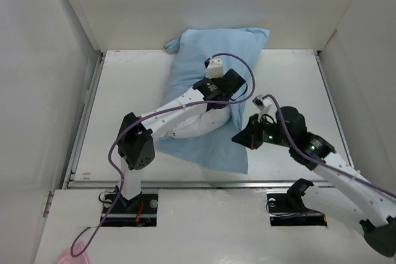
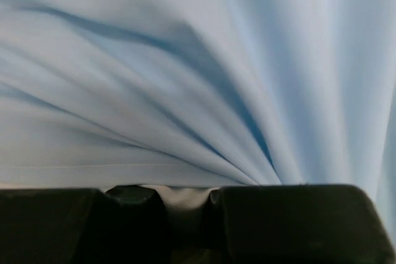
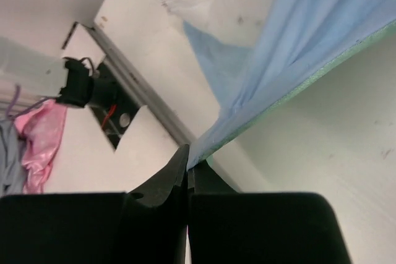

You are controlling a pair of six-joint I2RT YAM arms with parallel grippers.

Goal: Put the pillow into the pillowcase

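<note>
The light blue pillowcase (image 1: 213,51) lies lengthwise in the middle of the table, its far end plump. The white pillow (image 1: 195,127) shows at its near end, under my left arm. My left gripper (image 1: 230,94) reaches into the fabric, fingertips hidden in the top view. In the left wrist view the pillowcase (image 2: 185,60) fills the frame and my left gripper (image 2: 185,197) is shut on a bunch of whitish pillow fabric (image 2: 184,205). My right gripper (image 1: 242,135) (image 3: 189,160) is shut on the pillowcase's mint-green-lined edge (image 3: 297,85), holding it raised.
White walls enclose the table on the left, back and right. A metal rail (image 1: 185,183) runs along the near edge by the arm bases. A pink cloth (image 1: 74,256) lies off the table at the near left, also in the right wrist view (image 3: 40,140).
</note>
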